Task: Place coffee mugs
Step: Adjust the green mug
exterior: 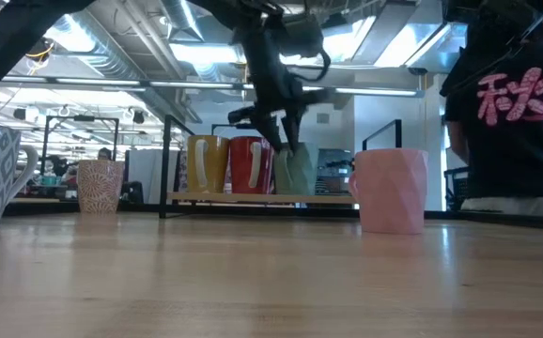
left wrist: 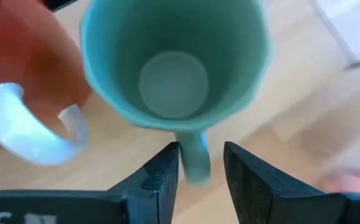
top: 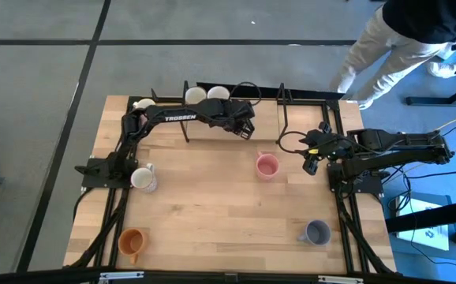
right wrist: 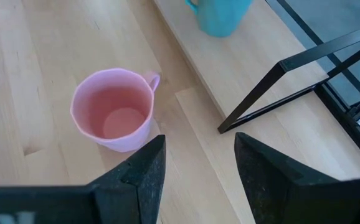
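Wooden boards make up the surface (top: 212,205), and a low shelf (exterior: 262,197) stands along its far edge. On that shelf, in the low view, stand a yellow mug (exterior: 207,165), a red mug (exterior: 246,164) and a green mug (exterior: 295,170) in a row. From above, the white insides of the yellow and red mugs (top: 206,94) show at the far edge, behind the left arm.

The left tool (left wrist: 200,163) is over the shelf, right at the green mug (left wrist: 174,62). Its two dark fingers (left wrist: 161,177) sit on each side of the mug's handle with a little gap, so the tool looks let go, though the view is blurry. The red mug (left wrist: 24,56) with its white handle stands just beside the green one.

The right tool (right wrist: 196,163) hangs near the right edge of the surface with its fingers partly open and nothing between them. A pink mug (top: 267,166) stands upright near it, close to the middle.

A patterned white mug (top: 143,177) stands on the left side. An orange mug (top: 132,241) is at the near left corner and a purple-grey mug (top: 316,232) at the near right. A person (top: 401,31) stands beyond the far right corner.
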Controlling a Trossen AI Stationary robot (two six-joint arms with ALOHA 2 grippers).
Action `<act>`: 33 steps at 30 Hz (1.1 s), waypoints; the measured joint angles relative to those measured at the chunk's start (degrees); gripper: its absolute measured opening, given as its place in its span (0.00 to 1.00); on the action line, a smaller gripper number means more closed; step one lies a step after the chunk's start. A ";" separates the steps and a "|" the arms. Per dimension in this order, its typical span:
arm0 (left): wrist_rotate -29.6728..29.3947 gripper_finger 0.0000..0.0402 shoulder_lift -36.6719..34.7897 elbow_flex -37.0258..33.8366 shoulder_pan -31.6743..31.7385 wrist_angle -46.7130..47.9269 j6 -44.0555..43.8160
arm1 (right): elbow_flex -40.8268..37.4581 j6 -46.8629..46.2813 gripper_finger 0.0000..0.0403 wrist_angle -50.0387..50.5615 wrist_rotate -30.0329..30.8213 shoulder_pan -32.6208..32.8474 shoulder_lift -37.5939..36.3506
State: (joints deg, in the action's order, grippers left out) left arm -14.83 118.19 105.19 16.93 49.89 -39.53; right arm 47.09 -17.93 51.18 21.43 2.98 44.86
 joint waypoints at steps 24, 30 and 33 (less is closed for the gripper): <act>14.70 0.30 -5.58 0.20 6.79 -13.88 38.33 | -0.02 -1.24 0.44 -1.61 1.12 0.00 0.00; 20.49 0.30 -2.43 -0.04 10.35 -12.43 42.27 | -0.02 -3.23 0.44 -1.54 4.74 0.00 -0.02; 20.37 0.30 -0.96 0.07 10.62 -13.46 43.97 | -0.02 -3.48 0.44 -1.49 5.99 0.00 0.01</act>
State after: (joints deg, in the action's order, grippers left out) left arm 5.53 117.24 105.25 27.55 36.43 4.44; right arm 47.07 -21.41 49.69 27.42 2.98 44.87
